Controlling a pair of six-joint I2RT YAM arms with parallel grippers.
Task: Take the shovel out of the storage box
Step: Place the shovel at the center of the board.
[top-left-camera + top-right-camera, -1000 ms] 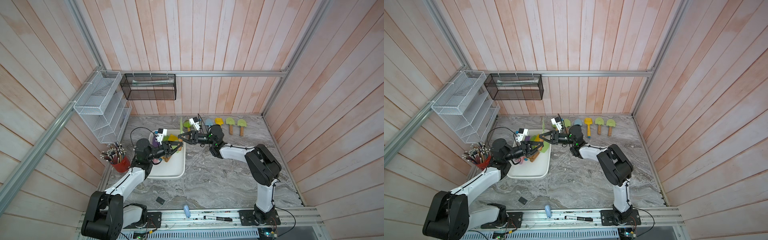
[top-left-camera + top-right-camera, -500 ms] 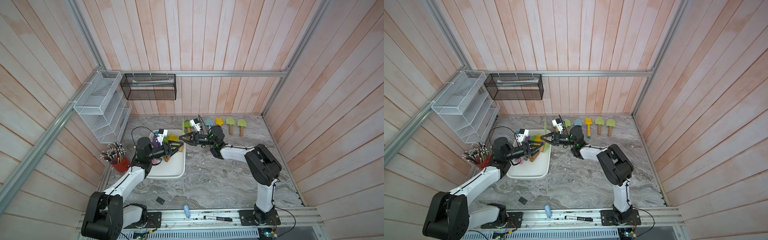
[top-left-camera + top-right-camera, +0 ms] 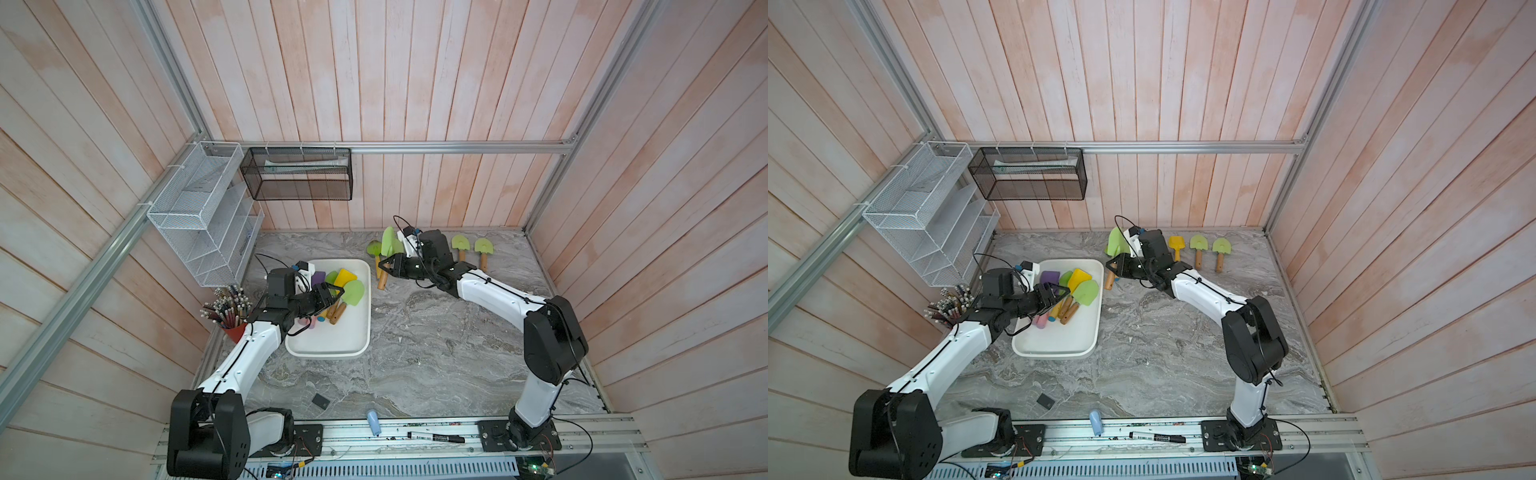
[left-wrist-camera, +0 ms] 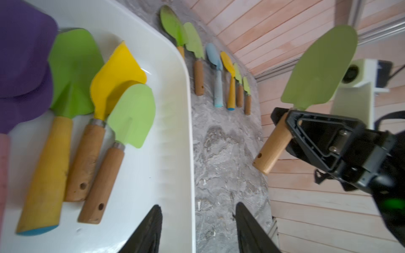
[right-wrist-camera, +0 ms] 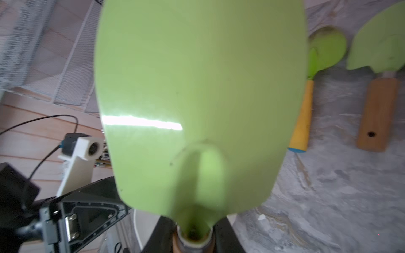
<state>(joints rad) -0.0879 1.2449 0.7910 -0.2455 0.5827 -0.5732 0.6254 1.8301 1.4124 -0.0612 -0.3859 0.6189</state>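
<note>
Top views: grey marble tabletop (image 3: 436, 353), plank walls (image 3: 374, 83); right gripper (image 3: 385, 269) clamping green shovel (image 3: 389, 243) aloft; storage box (image 3: 366, 332) beneath parted left gripper (image 3: 336, 291).

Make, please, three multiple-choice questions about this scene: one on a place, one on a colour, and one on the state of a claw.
1. Where is the shovel that the right claw holds?
A. in the air above the table, outside the storage box
B. lying inside the box
C. lying flat on the table

2. What colour is its blade?
A. purple
B. blue
C. light green

3. How is the left claw?
A. shut tight with nothing in it
B. open and empty
C. shut on a handle

Answers:
1 A: the left wrist view shows it held up by the handle, clear of the table and beside the box.
2 C: the light green blade fills the right wrist view.
3 B: the left wrist view shows a wide gap in it, with nothing held.
</note>
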